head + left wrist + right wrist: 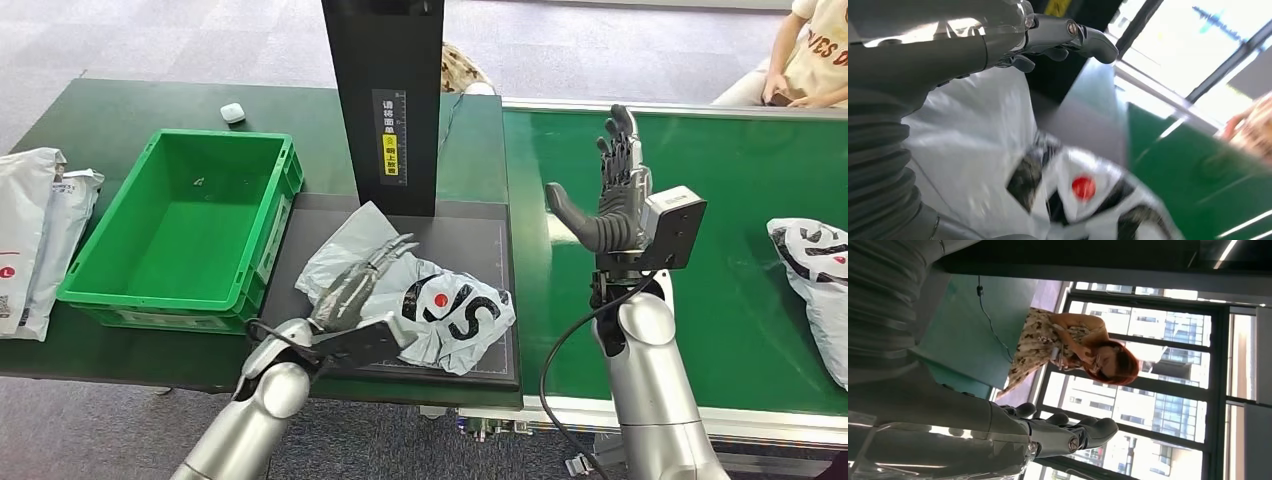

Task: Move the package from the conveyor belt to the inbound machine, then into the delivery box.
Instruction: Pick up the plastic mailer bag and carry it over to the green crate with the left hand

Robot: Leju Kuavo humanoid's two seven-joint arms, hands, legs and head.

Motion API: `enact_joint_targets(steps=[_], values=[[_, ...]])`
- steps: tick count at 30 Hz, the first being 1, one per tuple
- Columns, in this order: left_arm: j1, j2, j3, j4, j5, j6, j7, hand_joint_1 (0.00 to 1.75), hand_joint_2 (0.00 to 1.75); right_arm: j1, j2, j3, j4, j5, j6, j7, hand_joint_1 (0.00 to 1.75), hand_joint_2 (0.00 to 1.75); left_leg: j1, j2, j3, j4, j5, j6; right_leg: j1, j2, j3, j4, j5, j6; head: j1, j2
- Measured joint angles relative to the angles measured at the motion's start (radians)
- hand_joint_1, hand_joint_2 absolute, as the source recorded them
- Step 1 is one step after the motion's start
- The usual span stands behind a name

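Head view: green bin empty; package on scanner platform.

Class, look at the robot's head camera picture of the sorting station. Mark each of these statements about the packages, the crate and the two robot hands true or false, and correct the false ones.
1. The white plastic package with black and red print lies on the dark flat scanner platform. True.
2. The green plastic crate holds a package. False: nothing lies inside it.
3. The right robot hand is raised over the green conveyor belt, fingers spread, holding nothing. True.
4. The left robot hand hovers over the crate. False: it is at the package on the platform.
5. A second printed white package lies on the belt. True.
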Motion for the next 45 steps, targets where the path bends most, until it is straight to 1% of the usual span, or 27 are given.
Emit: enact_joint_targets(steps=[4, 6, 8, 9, 11, 16, 17, 20, 21, 25, 32, 45], values=[[-0.096, -0.045, -0.087, 0.216, -0.114, 0.004, 0.113, 0.00, 1.75, 0.021, 0.048, -0.036, 0.001, 0.024, 0.021, 0.006, 0.00, 1.75, 0.000, 0.000, 0.000, 0.000, 0.000, 0.000, 0.000, 0.000, 0.000, 0.000, 0.000, 0.000, 0.000, 0.000], [-0.145, -0.062, -0.111, 0.327, -0.141, -0.058, 0.195, 0.00, 1.75, 0.027, 0.068, -0.052, 0.007, 0.037, 0.032, 0.009, 0.00, 1.75, 0.000, 0.000, 0.000, 0.000, 0.000, 0.000, 0.000, 0.000, 0.000, 0.000, 0.000, 0.000, 0.000, 0.000], [-0.200, -0.074, -0.119, 0.427, -0.145, -0.154, 0.272, 0.00, 1.75, 0.023, 0.087, -0.067, 0.026, 0.048, 0.039, 0.011, 0.00, 1.75, 0.000, 0.000, 0.001, 0.000, 0.000, 0.000, 0.000, 0.000, 0.002, 0.000, 0.000, 0.000, 0.000, 0.000], [-0.223, -0.079, -0.120, 0.464, -0.147, -0.188, 0.297, 0.00, 1.75, 0.019, 0.095, -0.073, 0.037, 0.051, 0.041, 0.011, 0.00, 1.75, 0.000, -0.001, 0.003, -0.001, 0.000, 0.000, 0.001, -0.001, 0.004, 0.000, -0.001, 0.000, 0.000, 0.000], [-0.261, -0.086, -0.123, 0.527, -0.153, -0.223, 0.334, 0.00, 1.75, 0.015, 0.114, -0.082, 0.055, 0.056, 0.042, 0.011, 0.00, 1.75, 0.000, -0.001, 0.009, -0.002, -0.002, -0.001, 0.001, -0.001, 0.011, 0.000, -0.002, -0.001, 0.001, 0.000], [-0.311, -0.099, -0.124, 0.609, -0.165, -0.228, 0.367, 0.00, 1.75, 0.015, 0.133, -0.097, 0.069, 0.067, 0.041, 0.011, 0.00, 1.75, 0.000, 0.001, 0.025, -0.003, -0.008, -0.003, 0.002, 0.000, 0.027, -0.001, -0.006, -0.004, 0.002, 0.000], [-0.316, -0.101, -0.124, 0.618, -0.166, -0.228, 0.370, 0.10, 1.75, 0.015, 0.134, -0.100, 0.069, 0.067, 0.041, 0.011, 0.00, 1.75, 0.000, 0.001, 0.026, -0.003, -0.007, -0.004, 0.002, 0.000, 0.028, -0.001, -0.006, -0.004, 0.002, 0.000], [-0.328, -0.106, -0.124, 0.637, -0.166, -0.230, 0.380, 1.40, 1.75, 0.017, 0.134, -0.107, 0.069, 0.067, 0.039, 0.011, 0.00, 1.75, 0.000, 0.001, 0.029, -0.003, -0.006, -0.005, 0.003, 0.000, 0.030, -0.001, -0.005, -0.006, 0.002, 0.000], [-0.329, -0.108, -0.124, 0.641, -0.167, -0.228, 0.384, 1.75, 1.75, 0.018, 0.134, -0.110, 0.068, 0.067, 0.039, 0.012, 0.00, 1.75, 0.000, 0.001, 0.031, -0.003, -0.006, -0.005, 0.003, 0.000, 0.031, -0.001, -0.005, -0.006, 0.002, 0.000], [-0.336, -0.113, -0.124, 0.645, -0.181, -0.203, 0.400, 1.75, 1.75, 0.029, 0.135, -0.119, 0.057, 0.070, 0.028, 0.014, 0.00, 1.75, 0.000, 0.001, 0.035, -0.003, -0.006, -0.005, 0.004, 0.000, 0.034, -0.001, -0.005, -0.006, 0.002, 0.000], [-0.338, -0.114, -0.117, 0.645, -0.204, -0.130, 0.390, 1.75, 1.75, 0.059, 0.135, -0.133, 0.032, 0.070, 0.027, 0.016, 0.00, 1.75, 0.000, 0.001, 0.034, -0.003, -0.005, -0.006, 0.003, 0.001, 0.033, -0.001, -0.005, -0.007, 0.002, 0.000], [-0.337, -0.116, -0.103, 0.645, -0.209, -0.107, 0.381, 1.75, 1.75, 0.073, 0.135, -0.140, 0.021, 0.071, 0.027, 0.016, 0.00, 1.75, 0.000, 0.001, 0.032, -0.003, -0.006, -0.005, 0.003, 0.001, 0.031, -0.001, -0.006, -0.006, 0.002, 0.000]])
